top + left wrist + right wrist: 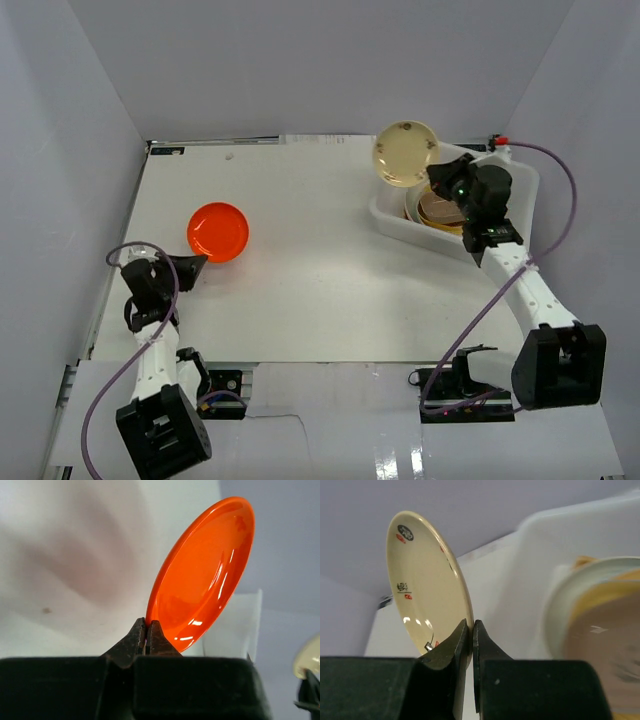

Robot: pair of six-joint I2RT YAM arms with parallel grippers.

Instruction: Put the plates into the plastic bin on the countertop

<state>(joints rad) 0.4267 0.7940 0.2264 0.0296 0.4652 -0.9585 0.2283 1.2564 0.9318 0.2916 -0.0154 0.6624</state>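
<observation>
Left hand (148, 623) pinching glossy orange plate (205, 565), right hand (471, 624) cream plate (422, 580)

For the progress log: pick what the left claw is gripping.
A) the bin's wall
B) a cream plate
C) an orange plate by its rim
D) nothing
C: the left claw is pinched on the rim of the orange plate; the cream plate is in the right claw.

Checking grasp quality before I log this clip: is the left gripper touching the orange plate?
Touching. The left wrist view shows the left gripper pinching the lower rim of the orange plate, with no gap.
</observation>
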